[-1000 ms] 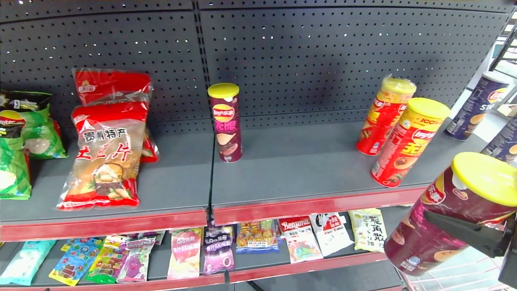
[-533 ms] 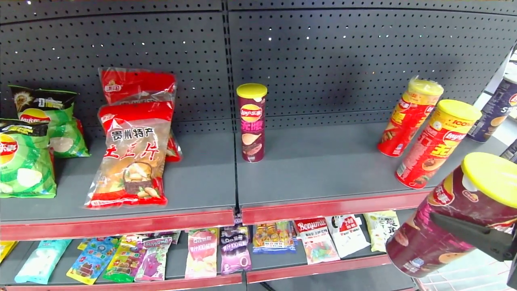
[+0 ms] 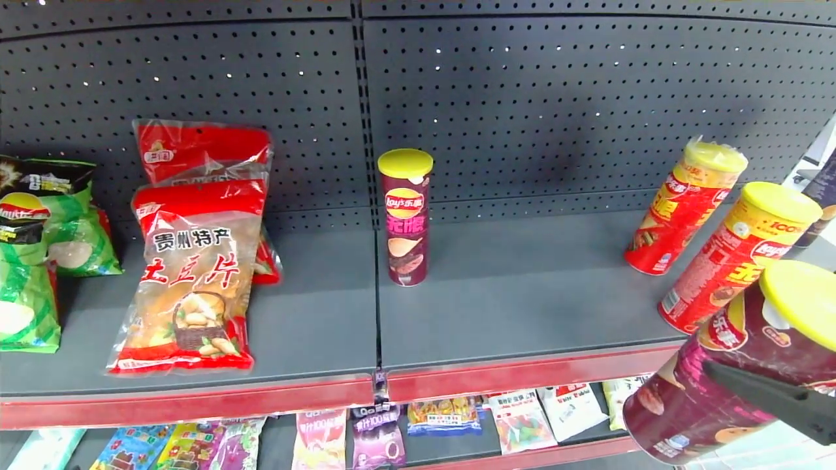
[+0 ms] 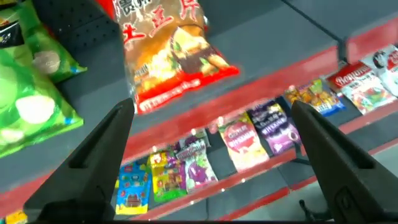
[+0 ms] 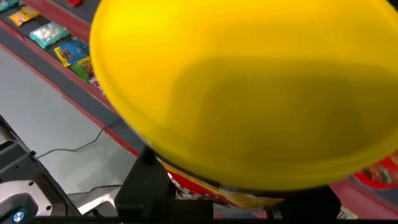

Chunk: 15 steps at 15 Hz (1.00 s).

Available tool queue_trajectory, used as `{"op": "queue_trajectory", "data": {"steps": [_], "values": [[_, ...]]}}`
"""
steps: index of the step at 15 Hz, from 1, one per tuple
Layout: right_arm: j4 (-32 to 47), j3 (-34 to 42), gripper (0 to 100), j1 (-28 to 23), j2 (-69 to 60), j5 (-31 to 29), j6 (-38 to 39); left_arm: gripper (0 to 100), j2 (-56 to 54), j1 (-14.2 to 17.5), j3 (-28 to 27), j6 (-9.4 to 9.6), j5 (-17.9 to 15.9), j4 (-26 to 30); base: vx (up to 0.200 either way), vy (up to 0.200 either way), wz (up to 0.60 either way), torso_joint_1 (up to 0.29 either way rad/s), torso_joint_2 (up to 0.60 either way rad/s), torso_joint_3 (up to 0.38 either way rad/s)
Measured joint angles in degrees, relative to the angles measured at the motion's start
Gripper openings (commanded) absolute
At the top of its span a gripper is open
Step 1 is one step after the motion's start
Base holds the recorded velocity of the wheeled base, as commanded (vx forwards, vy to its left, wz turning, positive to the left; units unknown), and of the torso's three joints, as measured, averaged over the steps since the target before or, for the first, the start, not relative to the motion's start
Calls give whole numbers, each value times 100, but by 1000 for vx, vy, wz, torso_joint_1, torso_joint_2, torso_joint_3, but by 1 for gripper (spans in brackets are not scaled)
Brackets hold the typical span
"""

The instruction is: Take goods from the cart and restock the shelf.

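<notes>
On the far left of the top shelf (image 3: 522, 375) lie the green chip bags (image 3: 29, 274). Next to them are two red snack bags (image 3: 189, 274), one leaning on the other. The left gripper (image 4: 211, 162) hangs low in front of this side of the shelf. Its fingers are spread wide and there is nothing between them. Under it, on the lower shelf, is a row of little candy packets (image 4: 242, 140).

In the middle of the top shelf, a lone maroon can (image 3: 405, 219) stands up straight with its yellow lid on top. It is all by itself. To its right is a big bare patch of grey shelf. Past that patch stand two red chip cans (image 3: 738, 258), one behind the other, close to the right end.

At the far right, in front of the shelf and lower than its red edge, is the held maroon can (image 3: 712, 372). It tips over to the side, lid up and to the right (the same kind as the lone one). The right gripper (image 3: 767, 391) is closed tight around its middle. A black finger lies across its side.

I think the robot is on the carrying step: the can is picked up but not put away yet. Next it should go up over the red edge, be turned to stand straight, and go down on the bare patch next to its twin. It must not bump the red cans on the way.
</notes>
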Motion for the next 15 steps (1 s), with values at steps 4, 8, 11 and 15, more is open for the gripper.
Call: {"op": "queue_trajectory", "data": {"steps": [4, 8, 11, 15], "values": [[17, 29, 0, 13, -69, 7, -6, 100, 15, -13, -30, 163, -41, 0, 0, 0, 0, 0, 0, 0], [9, -55, 0, 46, -151, 40, -17, 100, 499, -63, -240, 443, -357, -189, 0, 0, 0, 0, 0, 0], [16, -63, 0, 105, -205, 157, 11, 100, 1429, -138, -713, 328, -1175, -757, 0, 0, 0, 0, 0, 0], [13, -76, 0, 194, -223, 374, 173, 100, 3324, -627, -1770, 73, -1870, -1537, 0, 0, 0, 0, 0, 0]]}}
